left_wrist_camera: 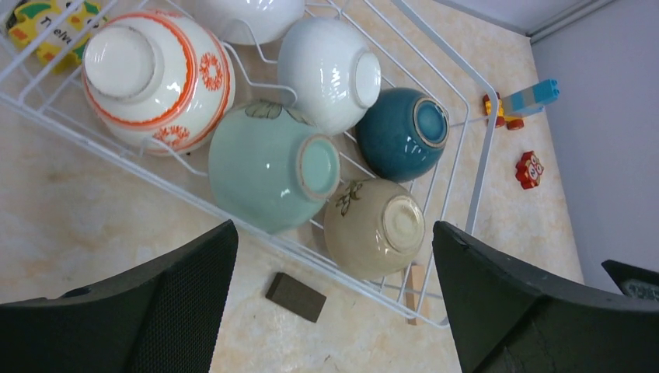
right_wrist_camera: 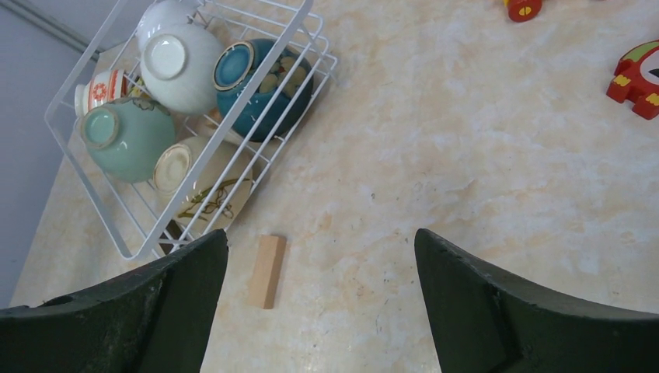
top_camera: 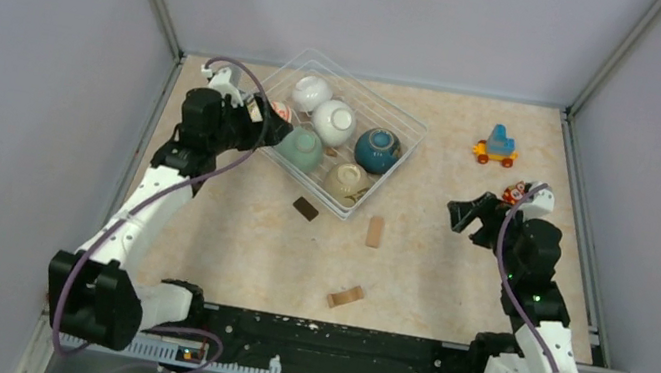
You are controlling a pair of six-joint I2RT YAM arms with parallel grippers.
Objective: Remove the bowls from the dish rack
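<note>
From here I see the dish rack (left_wrist_camera: 483,148) sitting at the far left of the tabletop (right_wrist_camera: 466,155), turned at an angle, with all six bowls inside it, feet turned up or leaning sideways. The orange-red patterned bowl (left_wrist_camera: 155,78) is at the rack's left end, with the pale green bowl (left_wrist_camera: 264,167) pressed beside it. One white bowl (left_wrist_camera: 326,70) leans against the dark teal bowl (left_wrist_camera: 400,132), the beige bowl (left_wrist_camera: 373,225) lies in the near corner, and the second white bowl (left_wrist_camera: 249,15) is at the far side. The left fingers (left_wrist_camera: 155,311) are spread wide and empty, hanging over the rack's near-left edge. The right fingers (right_wrist_camera: 116,311) are also wide and empty, above bare tabletop well to the right of the rack. A dark block (left_wrist_camera: 295,297) and a pale wooden block (right_wrist_camera: 266,270) lie just outside the rack.
</note>
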